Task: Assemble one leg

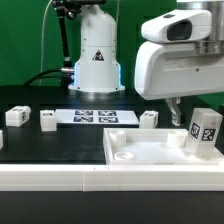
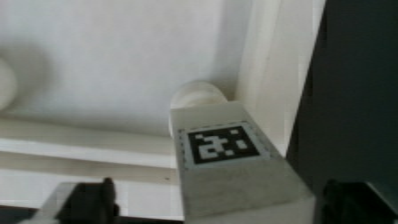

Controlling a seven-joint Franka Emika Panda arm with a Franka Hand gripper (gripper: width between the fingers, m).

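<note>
Ok, status, walking the exterior view left to right. On the black tabletop (image 1: pixel 50 145) the first spare leg (image 1: pixel 15 117) and second spare leg (image 1: pixel 47 120) lie well apart from the fingers (image 1: pixel 173 110), untouched. Next comes the marker board (image 1: pixel 95 117), also well clear of them. The third spare leg (image 1: pixel 150 119) sits nearer the fingers, behind the white square panel (image 1: pixel 135 152), and is not in play. Last, the leg (image 1: pixel 205 133) stands near upright between the fingers, at the panel corner closest to them, tag facing the camera.

Wrist view: its far end rests on the panel right by the corner edge. Too blurry to tell if it's seated in a socket.

Fingers look released. Both views show a gap between one finger and the leg. The other finger blends into the dark tabletop, so contact there is unreadable.

Progress, my read: leg fetched and stood at the corner, so the bulk is done. Left to do: confirm seating and tighten it. Nothing shows it fixed.
</note>
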